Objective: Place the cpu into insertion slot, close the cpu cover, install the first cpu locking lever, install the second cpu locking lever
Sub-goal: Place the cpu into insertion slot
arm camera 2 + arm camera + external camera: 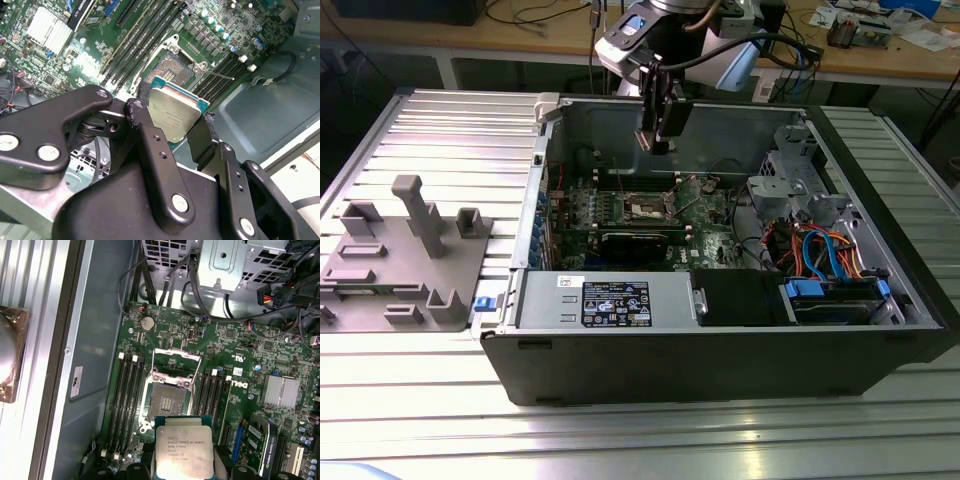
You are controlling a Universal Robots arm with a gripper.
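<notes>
While the gripper (172, 116) hangs over the open computer case (720, 370), we see in the second wrist view its two black fingers (145, 135) pinching the cpu (175, 106) by opposite edges, so the jaws stand narrow, closed on the chip, whose silver-grey top is turned toward that camera. In the first wrist view we find the chip held clear above the board, its green rim overlapping one edge of the insertion slot (167, 402), which lies beneath it with its contact field bare. Just past the slot, the cpu cover (175, 353) is swung up off it, and we can look through its square window. Rows of long black memory slots (127, 405) flank the slot on both sides, and a finned silver heatsink (282, 390) sits further along the green motherboard (235, 340). In the exterior view we see the arm's tool about level with the case's upper rim, over the middle of the board. A labelled power supply (610, 300) fills the case's near side, and a metal drive cage (790, 170) with blue cables (820, 245) stands at the exterior view's right. We see the case lying on a ribbed aluminium table (440, 130), a grey fixture tray (400, 270) near it at the exterior view's left, and a wooden bench (880, 60) beyond.
</notes>
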